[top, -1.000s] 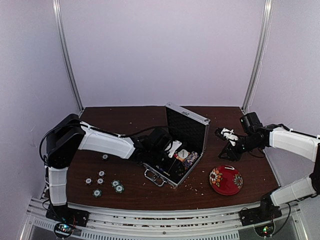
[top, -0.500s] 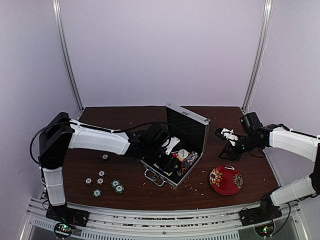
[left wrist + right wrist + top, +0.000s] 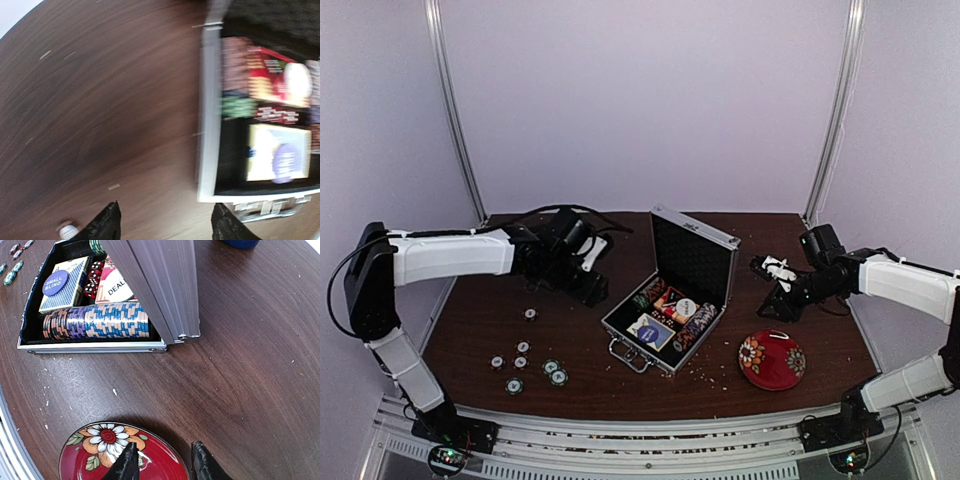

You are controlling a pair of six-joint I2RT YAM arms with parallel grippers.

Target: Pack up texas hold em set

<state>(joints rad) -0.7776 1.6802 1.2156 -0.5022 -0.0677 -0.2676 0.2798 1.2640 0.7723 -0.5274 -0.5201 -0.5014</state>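
Left gripper: jaws spread, nothing between, above bare table. The open aluminium briefcase lay ahead-right of them, with the card deck box and poker chips inside. Right gripper: jaws spread, empty. The red floral bowl lay at their tips, contact unclear, and the briefcase ahead-left.

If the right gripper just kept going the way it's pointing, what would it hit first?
Most likely the red floral bowl, lying between the right gripper's open fingertips. Depth is unclear; it might meet the table beyond instead.
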